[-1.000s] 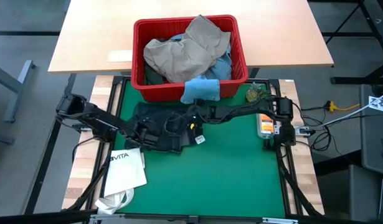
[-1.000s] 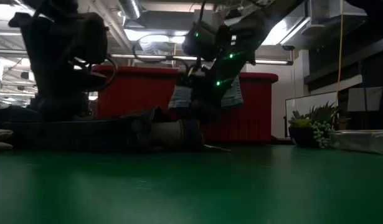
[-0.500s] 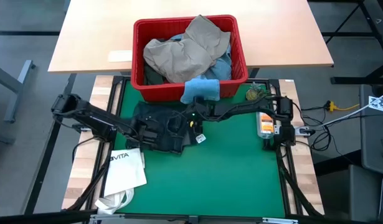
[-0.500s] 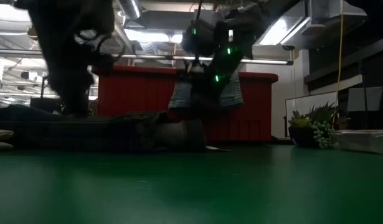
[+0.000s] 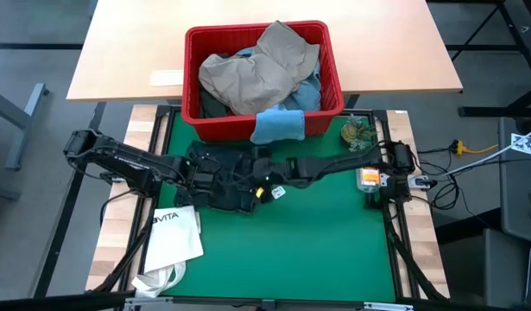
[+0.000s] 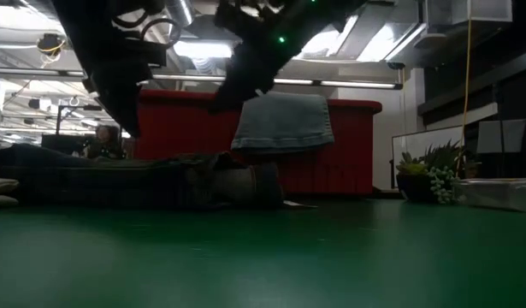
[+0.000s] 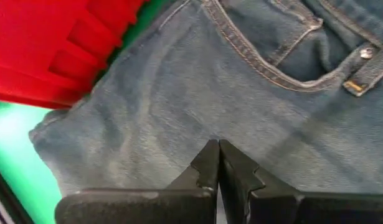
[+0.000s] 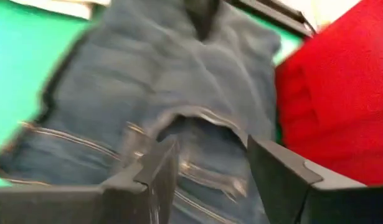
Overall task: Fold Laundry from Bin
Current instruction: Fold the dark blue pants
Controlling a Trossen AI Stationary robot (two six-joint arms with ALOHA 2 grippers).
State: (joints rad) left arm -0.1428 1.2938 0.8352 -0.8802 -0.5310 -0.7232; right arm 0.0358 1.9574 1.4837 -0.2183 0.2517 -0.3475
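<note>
High view: showed the dark jeans (image 5: 224, 183) lying crumpled on the green mat (image 5: 325, 250), just near of the red bin (image 5: 192, 102). Bin was heaped with tan cloth (image 5: 256, 69), with a light blue cloth (image 5: 277, 125) draped over its near rim. Left gripper (image 5: 205, 177) hovered above the left part of the jeans, right gripper (image 5: 258, 183) over the right part. White tote bag (image 5: 173, 235) lay near-left, small plant (image 5: 355, 132) far-right.

Low view: revealed how flat the jeans (image 6: 151, 181) lay, one thick bunched edge at the right end; blue cloth (image 6: 282, 121) hung down the bin wall (image 6: 348, 150). Both arms came in from above as dark shapes only.

Left wrist view: showed fingers (image 7: 207, 168) pressed together, tips in the air above the denim (image 7: 179, 93); no fabric was pinched between them. Pocket seam and rivet visible, unseen from above.

Right wrist view: showed fingers (image 8: 159, 171) spread wide, in the air above the jeans' waist, nothing held, bin (image 8: 340, 99) close beside.

Judged best to close on a single layer at the waistband, then lift and pull apart evenly, away from the bin.
</note>
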